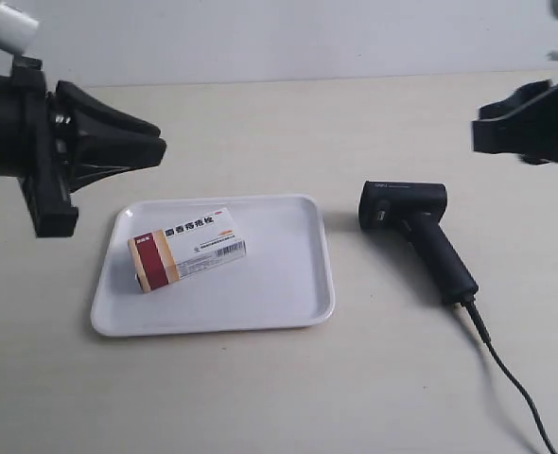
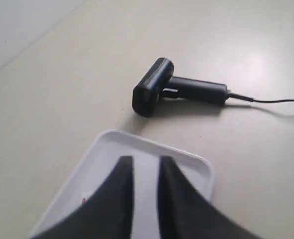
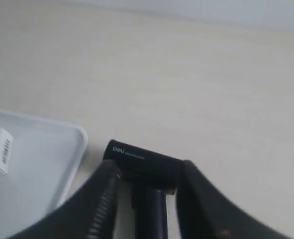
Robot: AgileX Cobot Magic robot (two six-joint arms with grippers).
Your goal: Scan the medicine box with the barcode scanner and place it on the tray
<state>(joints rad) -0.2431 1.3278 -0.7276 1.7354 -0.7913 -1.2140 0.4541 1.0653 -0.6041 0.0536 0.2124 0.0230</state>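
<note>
Medicine box (image 1: 187, 248) lying flat on the tray (image 1: 298, 284), left of frame centre; barcode scanner (image 1: 414, 232) on the counter (image 1: 260, 388) just right of the tray, cable (image 1: 511, 378) trailing to lower right. Left end effector (image 2: 146, 167) and right end effector (image 3: 147, 174): fingers parted, empty, both raised above the counter

Beige tabletop (image 1: 260, 388) (matte, faintly grained); pale wall (image 1: 288, 38) along its far edge.
</note>
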